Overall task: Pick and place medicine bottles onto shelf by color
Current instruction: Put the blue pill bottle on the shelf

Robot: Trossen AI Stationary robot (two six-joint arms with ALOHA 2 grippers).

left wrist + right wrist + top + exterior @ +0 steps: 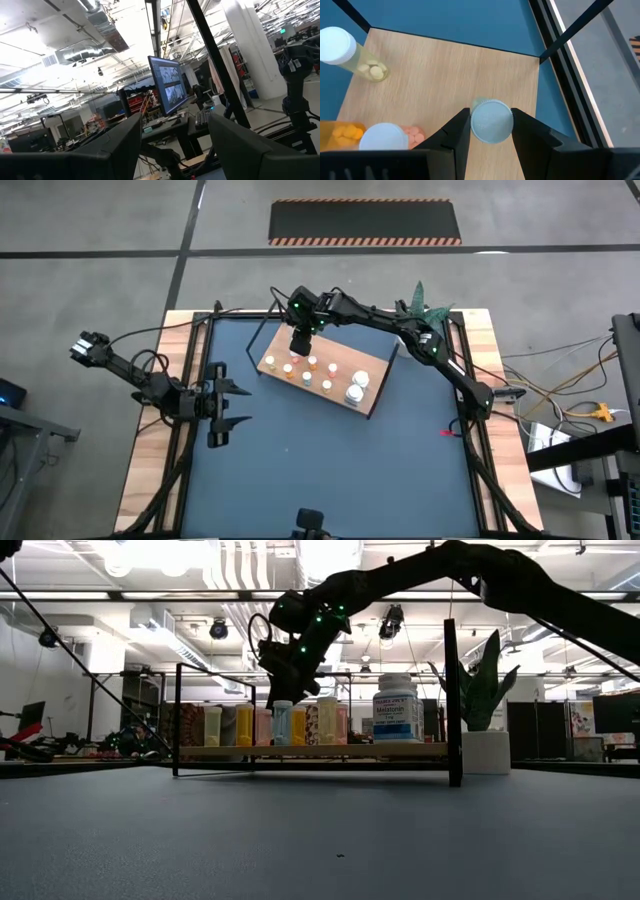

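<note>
Over shelf (378, 367), R gripper (491, 131) snug round white-capped bottle (491, 121); L gripper (222, 404) wide, empty.

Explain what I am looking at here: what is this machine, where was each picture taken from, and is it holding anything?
These are two dark robot arms at a blue table. One picture looks straight down, one looks level across the tabletop, and one comes from each arm's wrist. A wooden shelf with a thin black frame stands on the table with small medicine bottles on it, beside a potted plant. The right gripper is over the shelf, its fingers on either side of a white-capped bottle standing on the board; whether they press on it is unclear. The left gripper waits open at the table's left side, holding nothing.
</note>
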